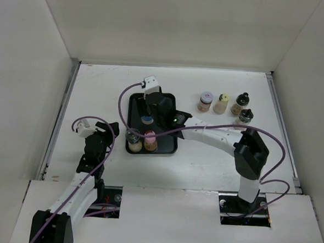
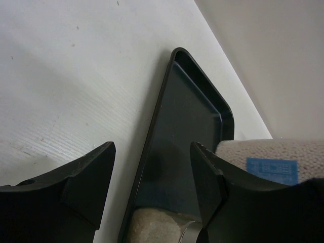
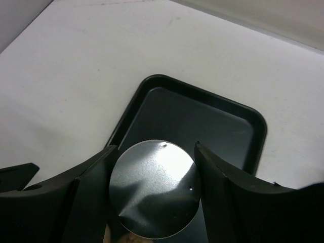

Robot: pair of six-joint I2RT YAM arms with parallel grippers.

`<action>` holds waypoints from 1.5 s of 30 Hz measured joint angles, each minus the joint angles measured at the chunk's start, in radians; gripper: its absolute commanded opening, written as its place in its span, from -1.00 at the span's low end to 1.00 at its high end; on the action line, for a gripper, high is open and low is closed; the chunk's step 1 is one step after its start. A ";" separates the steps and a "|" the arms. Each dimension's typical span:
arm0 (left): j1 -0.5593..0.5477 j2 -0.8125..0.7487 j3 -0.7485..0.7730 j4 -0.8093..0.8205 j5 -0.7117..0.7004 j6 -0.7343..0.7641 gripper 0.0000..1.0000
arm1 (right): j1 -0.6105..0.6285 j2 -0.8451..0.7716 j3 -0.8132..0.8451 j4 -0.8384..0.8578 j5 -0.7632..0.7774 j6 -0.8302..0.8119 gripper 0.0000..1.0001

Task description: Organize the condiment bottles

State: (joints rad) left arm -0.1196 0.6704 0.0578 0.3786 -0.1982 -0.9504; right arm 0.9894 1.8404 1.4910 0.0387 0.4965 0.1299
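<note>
A flat black tray (image 1: 168, 146) (image 2: 192, 111) (image 3: 202, 116) holds two condiment bottles. My right gripper (image 1: 148, 114) (image 3: 155, 146) is shut on a third with a shiny silver cap (image 3: 152, 187), over the tray's middle. A clear-capped bottle (image 1: 133, 140) (image 2: 152, 228) and a pink-capped one (image 1: 150, 140) stand at the tray's front. My left gripper (image 1: 116, 136) (image 2: 153, 147) is open just left of the tray, with the tray's edge showing between its fingers. On the table to the right stand a lavender-capped bottle (image 1: 205, 101), a pale yellow one (image 1: 222, 103) and two black ones (image 1: 240, 103) (image 1: 244, 118).
White walls close in the table on the left, back and right. In the left wrist view a tan bottle with a blue label (image 2: 268, 162) shows behind the right-hand finger. The right arm (image 1: 216, 137) stretches across the table from its base towards the tray.
</note>
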 measured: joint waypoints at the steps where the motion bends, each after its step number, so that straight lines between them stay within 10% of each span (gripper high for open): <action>1: 0.001 0.001 0.000 0.000 0.000 0.000 0.17 | 0.009 0.023 0.018 0.000 -0.005 -0.003 -0.20; 13: 0.002 0.009 -0.001 0.000 -0.003 -0.004 0.17 | 0.086 0.180 0.082 0.000 -0.040 0.009 -0.12; 28: 0.008 0.003 -0.002 -0.001 -0.001 -0.008 0.17 | 0.125 0.178 0.078 0.054 -0.039 0.053 0.82; 34: 0.010 -0.006 -0.003 -0.002 0.000 -0.008 0.17 | 0.101 0.029 -0.016 0.075 -0.035 0.058 0.71; 39: 0.014 -0.010 -0.005 -0.005 -0.001 -0.008 0.17 | -0.048 -0.200 -0.204 0.127 -0.036 0.096 -0.25; 42: 0.014 -0.011 -0.005 -0.008 -0.001 -0.008 0.17 | -0.221 -0.294 -0.309 0.137 -0.008 0.139 -0.20; 45: 0.014 -0.005 -0.005 -0.010 -0.001 -0.008 0.17 | -0.377 -0.301 -0.363 0.113 0.021 0.174 0.34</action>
State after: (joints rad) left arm -0.1055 0.6655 0.0532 0.3691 -0.1993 -0.9581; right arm 0.6121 1.5391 1.1282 0.1520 0.5175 0.3038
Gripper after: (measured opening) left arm 0.588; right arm 0.525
